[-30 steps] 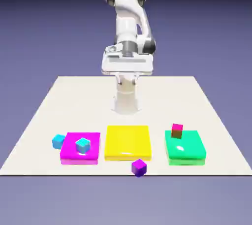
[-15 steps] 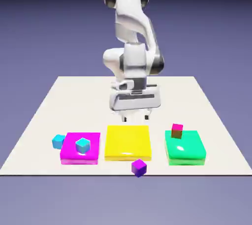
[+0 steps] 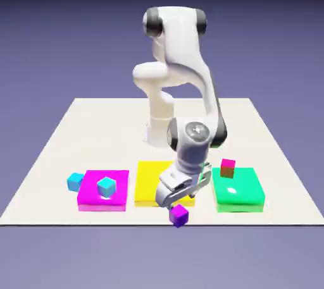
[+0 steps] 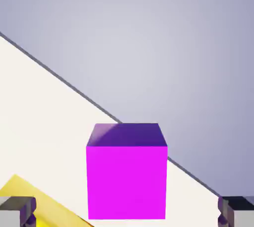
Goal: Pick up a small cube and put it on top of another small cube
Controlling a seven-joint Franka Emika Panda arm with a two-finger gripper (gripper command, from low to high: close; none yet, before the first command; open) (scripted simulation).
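Gripper (image 3: 179, 204) sits low in the lower middle of the exterior view, just above the purple cube (image 3: 179, 215), with its jaws spread wide and nothing between them in contact. In the hand view the two grey fingertips (image 4: 17, 210) appear at the bottom left and bottom right corners, well apart, and the purple cube (image 4: 126, 171) stands centred between them, clear of both. That cube rests on the white table (image 3: 57, 148) near its front edge, just below the yellow pad (image 3: 152, 177) at the frame's centre. A corner of the yellow pad (image 4: 34, 203) shows at the lower left of the hand view. Left of centre lies the magenta pad (image 3: 92, 200), carrying a cyan cube (image 3: 106, 186) on its top face. A second cyan cube (image 3: 75, 181) sits on the table just beside that pad's left edge. Right of centre lies the green pad (image 3: 243, 196), with a red cube (image 3: 228, 167) at its upper left corner; whether it rests on the pad or just behind it cannot be settled from this angle. The white arm (image 3: 190, 79) bends down from the upper middle of the frame.
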